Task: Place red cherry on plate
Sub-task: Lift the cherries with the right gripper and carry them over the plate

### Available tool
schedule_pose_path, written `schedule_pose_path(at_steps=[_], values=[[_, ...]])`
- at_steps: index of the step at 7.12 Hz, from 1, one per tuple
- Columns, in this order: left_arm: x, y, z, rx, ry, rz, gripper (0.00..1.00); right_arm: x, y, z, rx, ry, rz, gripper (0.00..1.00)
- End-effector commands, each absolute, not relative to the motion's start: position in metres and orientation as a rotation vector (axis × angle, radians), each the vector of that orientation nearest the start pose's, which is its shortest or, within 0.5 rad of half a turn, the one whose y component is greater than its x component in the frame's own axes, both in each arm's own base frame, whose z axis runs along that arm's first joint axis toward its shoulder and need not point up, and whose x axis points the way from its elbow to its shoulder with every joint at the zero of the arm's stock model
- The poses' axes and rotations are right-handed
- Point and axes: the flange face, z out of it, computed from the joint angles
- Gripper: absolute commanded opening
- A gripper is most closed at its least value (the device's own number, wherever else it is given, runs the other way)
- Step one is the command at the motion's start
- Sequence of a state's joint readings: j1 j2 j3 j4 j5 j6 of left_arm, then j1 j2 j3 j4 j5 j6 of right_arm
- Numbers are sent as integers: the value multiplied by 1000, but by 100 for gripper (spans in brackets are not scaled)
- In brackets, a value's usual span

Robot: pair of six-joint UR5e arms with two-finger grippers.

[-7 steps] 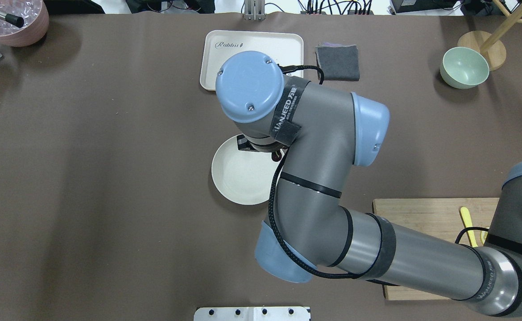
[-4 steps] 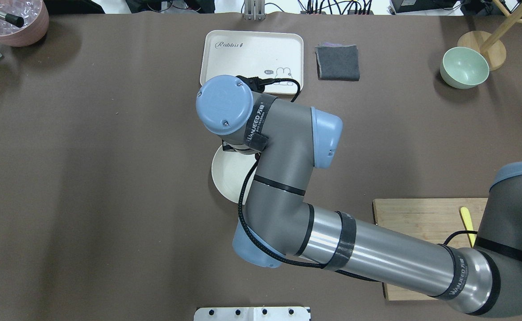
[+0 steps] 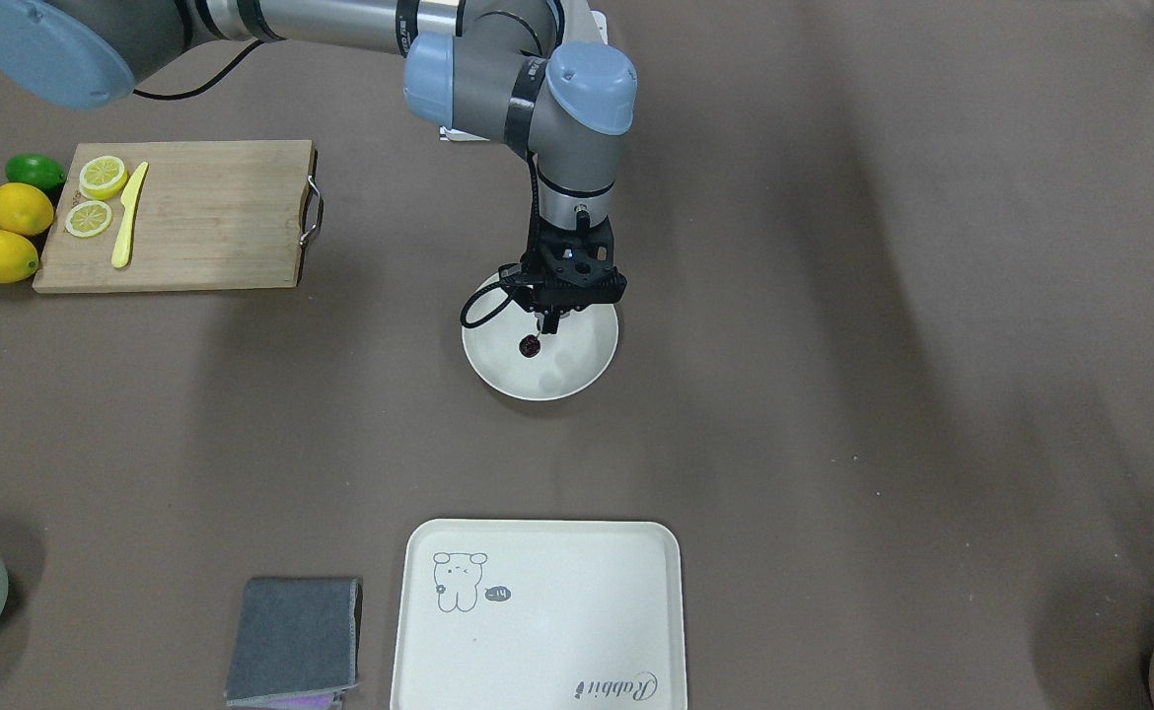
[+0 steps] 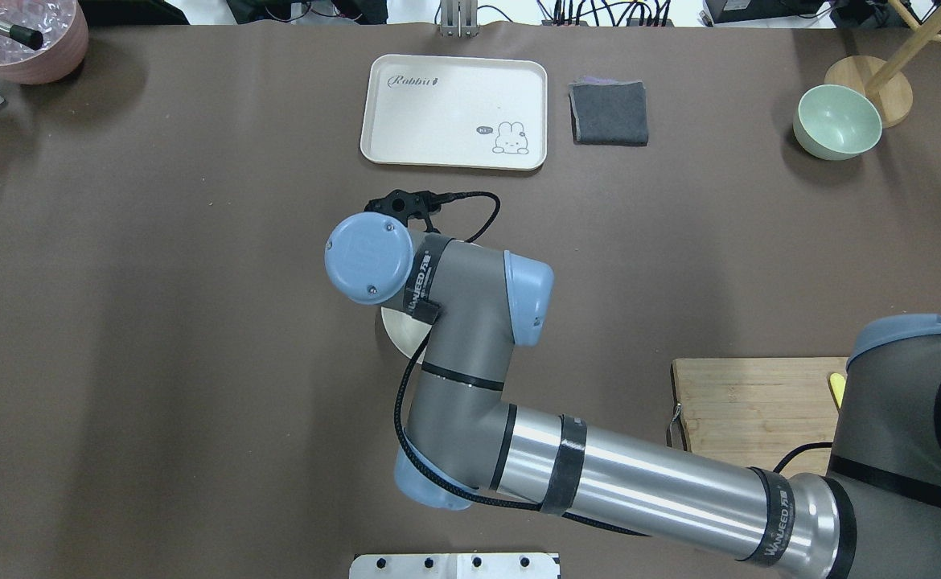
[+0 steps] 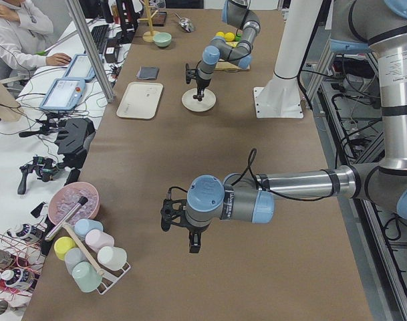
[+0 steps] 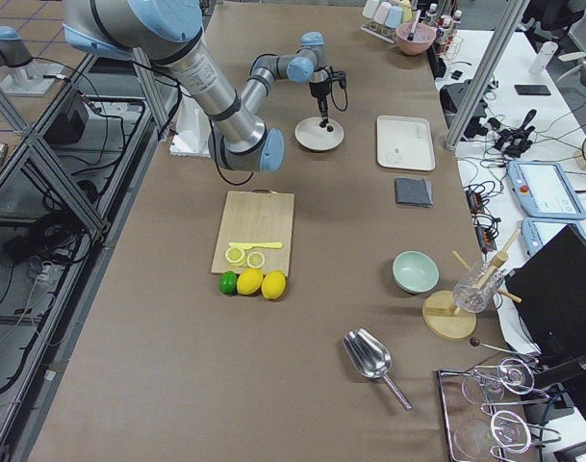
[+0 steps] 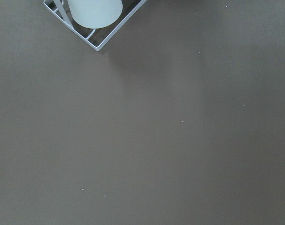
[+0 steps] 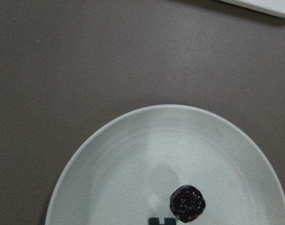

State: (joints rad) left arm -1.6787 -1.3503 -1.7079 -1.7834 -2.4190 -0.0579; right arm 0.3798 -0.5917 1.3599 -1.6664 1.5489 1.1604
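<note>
Long table [image 5: 143, 154] under matte brown cover [image 4: 157, 281]. Alongside, white bench [image 5: 9, 150] crowded with tablets [image 5: 61, 93] and cables [image 5: 39, 124]. Aluminium post [image 5: 91, 50] between the two. On the opposite side, aluminium framing [image 6: 57, 154] over floor [image 6: 23, 404] strewn with cables. Lit evenly; soft shadows on the cover.

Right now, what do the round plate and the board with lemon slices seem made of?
Plate: likely matte plastic or melamine, cream with faint specks, no glaze shine. Board: wood, pale streaky grain, with a metal handle at one end.
</note>
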Motion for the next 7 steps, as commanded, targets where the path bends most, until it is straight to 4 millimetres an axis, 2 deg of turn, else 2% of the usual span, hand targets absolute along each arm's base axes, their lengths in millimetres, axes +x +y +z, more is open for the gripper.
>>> schedule_pose_path(at_steps=[1, 3, 5, 6, 7], values=[[-113, -378, 665, 147, 842, -134, 98, -682, -383, 142, 297, -618, -45, 0], [-116, -362, 664, 147, 843, -149, 98, -682, -384, 153, 301, -602, -59, 0], [-116, -357, 665, 145, 843, -153, 98, -676, -396, 154, 304, -598, -40, 0], [-117, -357, 666, 144, 843, -155, 98, -673, -399, 148, 309, -608, -34, 77], [-118, -356, 666, 145, 843, -159, 98, -666, -404, 141, 312, -621, -20, 100]])
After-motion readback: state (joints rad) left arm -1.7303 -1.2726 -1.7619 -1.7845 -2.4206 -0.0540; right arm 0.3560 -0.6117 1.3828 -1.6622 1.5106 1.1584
